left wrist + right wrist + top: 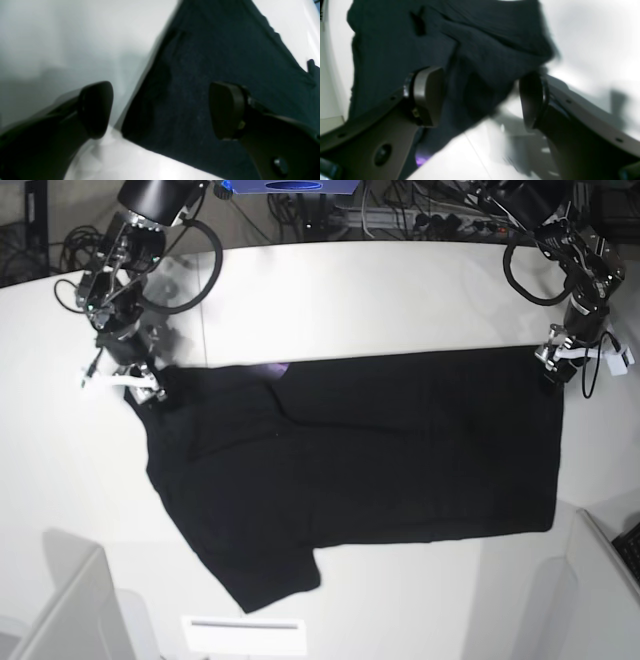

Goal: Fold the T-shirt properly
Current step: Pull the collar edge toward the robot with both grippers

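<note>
Black cloth: the T-shirt (370,455) lies flat on the white table (380,290), plain side up, long axis running side to side in the base view, one sleeve jutting toward the near edge. Print is hidden except a purple sliver at the far edge. Wrist views are blurred. Right gripper (480,97) gapes empty over the shirt's bunched corner; left gripper (160,110) spread wide, straddling the opposite corner, holding nothing.

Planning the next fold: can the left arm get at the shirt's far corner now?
Probably yes. The left gripper hangs open right over that corner of the shirt, one finger above cloth, nothing between.
</note>
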You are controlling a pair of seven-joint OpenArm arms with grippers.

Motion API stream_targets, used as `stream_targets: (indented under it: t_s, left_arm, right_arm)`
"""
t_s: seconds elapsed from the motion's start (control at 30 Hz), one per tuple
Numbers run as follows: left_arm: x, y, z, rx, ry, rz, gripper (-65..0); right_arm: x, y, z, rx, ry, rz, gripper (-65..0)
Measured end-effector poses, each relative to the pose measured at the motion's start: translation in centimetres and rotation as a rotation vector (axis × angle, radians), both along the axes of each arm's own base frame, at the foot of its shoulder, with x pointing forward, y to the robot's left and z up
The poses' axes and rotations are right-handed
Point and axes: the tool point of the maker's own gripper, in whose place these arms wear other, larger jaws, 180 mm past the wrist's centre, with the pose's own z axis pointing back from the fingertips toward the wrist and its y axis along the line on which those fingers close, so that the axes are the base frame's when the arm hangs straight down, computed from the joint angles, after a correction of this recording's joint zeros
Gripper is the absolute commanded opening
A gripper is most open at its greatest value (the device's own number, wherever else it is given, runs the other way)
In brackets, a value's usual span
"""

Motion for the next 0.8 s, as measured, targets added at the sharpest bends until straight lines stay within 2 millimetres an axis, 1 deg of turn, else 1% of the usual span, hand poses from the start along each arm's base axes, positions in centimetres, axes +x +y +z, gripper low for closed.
stream_targets:
  t_s: [0.1,0.17,0.37,0.4,0.43,0.47,0.53,0.6,0.63,0.7,0.73,0.77,0.8]
  left_arm:
    - [0.8,-0.8,0.0,0.006,0.008,-0.044,-8.1]
    - [1.0,-1.1,-0.1,0.001,0.005,-0.048,-8.1]
    - [1.1,-0.9,0.1,0.016,-0.019,-0.033,-8.2]
    - [1.0,-0.8,-0.1,0.015,-0.019,-0.029,-8.9]
    - [1.0,-0.8,-0.2,0.009,-0.022,-0.024,-10.9]
    - [1.0,-0.8,-0.4,0.006,-0.028,-0.018,-14.5]
    - [0.8,-0.6,-0.7,-0.004,-0.025,-0.01,-25.2]
    - [0.7,-0.4,-1.1,-0.008,-0.013,-0.008,-37.8]
    - [0.5,-0.3,-1.3,-0.013,-0.006,0.001,-44.6]
    - [0.3,-0.6,-1.6,-0.022,0.005,-0.003,-56.1]
    - [0.3,-0.7,-1.7,-0.024,0.007,-0.004,-62.9]
    - [0.2,-0.8,-1.8,-0.028,0.013,-0.007,-65.0]
    - [0.1,-0.9,-1.9,-0.031,0.014,-0.007,-65.0]
  right_arm:
    - [0.4,0.1,-0.2,0.01,-0.014,-0.003,-21.2]
    - [0.7,0.2,-0.3,0.018,-0.017,-0.005,-21.2]
    - [0.9,-0.1,-0.4,0.004,-0.04,-0.023,-21.2]
    - [0.9,0.0,-0.4,0.005,-0.04,-0.022,-21.3]
    - [0.9,-0.1,-0.4,0.004,-0.04,-0.023,-21.3]
    - [0.9,-0.1,-0.4,0.004,-0.04,-0.023,-21.3]
    - [0.9,-0.1,-0.4,0.004,-0.04,-0.024,-22.8]
    - [0.8,-0.1,-0.5,0.0,-0.036,-0.024,-28.1]
    - [0.7,-0.2,-0.6,-0.005,-0.032,-0.024,-32.0]
    - [0.5,-0.2,-1.0,0.0,-0.022,-0.028,-40.1]
    - [0.5,-0.4,-1.2,0.0,-0.019,-0.034,-45.0]
    - [0.4,-0.6,-1.5,0.002,-0.014,-0.037,-50.7]
    - [0.3,-0.7,-1.7,0.006,-0.01,-0.039,-56.0]
